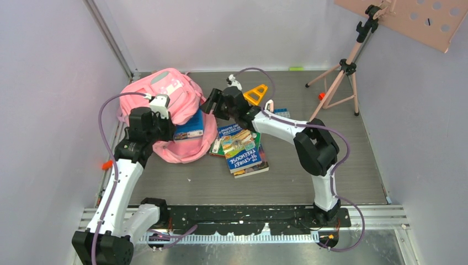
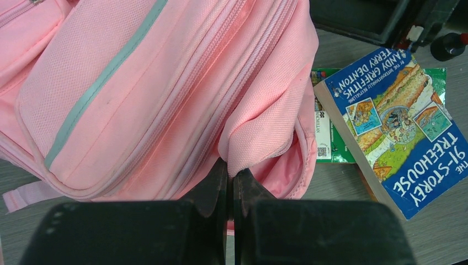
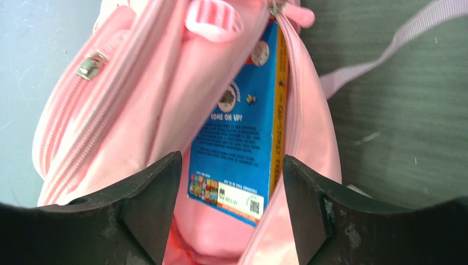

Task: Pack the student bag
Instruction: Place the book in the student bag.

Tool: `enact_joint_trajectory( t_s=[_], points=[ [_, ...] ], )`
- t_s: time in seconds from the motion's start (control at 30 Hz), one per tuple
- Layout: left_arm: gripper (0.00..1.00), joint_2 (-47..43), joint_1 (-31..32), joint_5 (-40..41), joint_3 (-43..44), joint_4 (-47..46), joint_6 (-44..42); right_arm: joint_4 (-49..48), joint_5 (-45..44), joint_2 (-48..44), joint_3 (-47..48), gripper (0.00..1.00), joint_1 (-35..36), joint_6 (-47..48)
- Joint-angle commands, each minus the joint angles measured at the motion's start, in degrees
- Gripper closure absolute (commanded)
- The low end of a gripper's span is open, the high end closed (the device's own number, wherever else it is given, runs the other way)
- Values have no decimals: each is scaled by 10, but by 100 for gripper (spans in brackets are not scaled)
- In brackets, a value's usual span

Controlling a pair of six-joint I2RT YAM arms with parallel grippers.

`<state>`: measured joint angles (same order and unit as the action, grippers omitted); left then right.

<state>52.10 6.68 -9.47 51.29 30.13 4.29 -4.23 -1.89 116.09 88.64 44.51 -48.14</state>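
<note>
Pinching student bag (image 2: 138, 83) fabric with left hand (image 2: 230, 187) to hold its mouth wide. Straddling half-inserted blue book (image 3: 243, 138) with right hand (image 3: 229, 165) agape, likely to push it in.

One student bag (image 1: 165, 94). One blue book (image 1: 189, 128) sits in the bag's opening. Just right of the bag lies one pile of books (image 1: 243, 153): at least three, the exact number hidden by overlap. One yellow triangle (image 1: 256, 94) lies behind and right of the bag, and one pink tripod (image 1: 341, 77) stands far right of it
</note>
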Motion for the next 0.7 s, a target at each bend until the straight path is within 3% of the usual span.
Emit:
enact_joint_trajectory(
  t_s=[0.0, 0.13, 0.27, 0.67],
  points=[
    [100, -22, 2, -21, 17, -46, 15, 2, 20, -50, -47, 28, 3, -76],
    [100, -21, 2, -21, 17, -45, 15, -37, 65, -48, -76, 34, 10, -125],
    [100, -20, 2, -21, 16, -45, 16, -14, 72, -33, -56, 39, 30, -103],
    [100, -19, 2, -21, 16, -44, 17, 93, 46, 13, 23, 41, 86, -38]
  ],
)
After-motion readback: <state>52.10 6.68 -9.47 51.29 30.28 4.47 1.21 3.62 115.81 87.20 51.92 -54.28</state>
